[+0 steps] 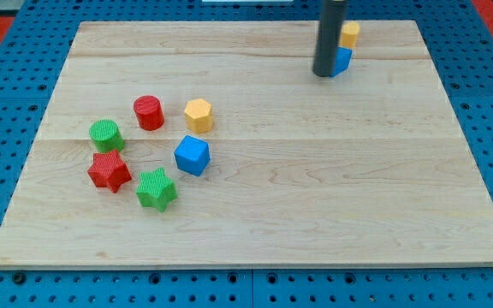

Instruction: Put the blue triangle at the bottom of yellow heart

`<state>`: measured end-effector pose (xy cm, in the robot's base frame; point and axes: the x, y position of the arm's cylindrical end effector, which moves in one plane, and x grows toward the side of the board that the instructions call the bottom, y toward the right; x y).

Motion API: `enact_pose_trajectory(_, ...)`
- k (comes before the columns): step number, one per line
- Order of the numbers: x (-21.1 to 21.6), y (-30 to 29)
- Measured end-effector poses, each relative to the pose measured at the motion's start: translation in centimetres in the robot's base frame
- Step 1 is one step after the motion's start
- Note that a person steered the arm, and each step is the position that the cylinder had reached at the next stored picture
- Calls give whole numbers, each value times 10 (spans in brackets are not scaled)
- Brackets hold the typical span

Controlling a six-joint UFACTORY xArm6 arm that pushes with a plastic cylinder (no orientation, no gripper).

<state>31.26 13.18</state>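
Observation:
The blue triangle [342,61] lies near the view's top right, partly hidden behind the dark rod. The yellow heart [349,34] sits just above it, touching or nearly touching. My tip [323,74] rests on the board at the blue triangle's left side, against it.
A cluster lies at the view's left: a red cylinder [149,112], a yellow hexagon [198,115], a green cylinder [106,134], a blue cube [192,155], a red star [109,171] and a green star [156,189]. The wooden board [315,197] lies on a blue pegboard.

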Motion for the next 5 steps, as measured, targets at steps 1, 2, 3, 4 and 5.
enact_pose_trajectory(1, -13, 38)
enact_pose_trajectory(2, 2, 41)
enact_pose_trajectory(3, 57, 8)
enact_pose_trajectory(4, 72, -67)
enact_pose_trajectory(5, 77, -134)
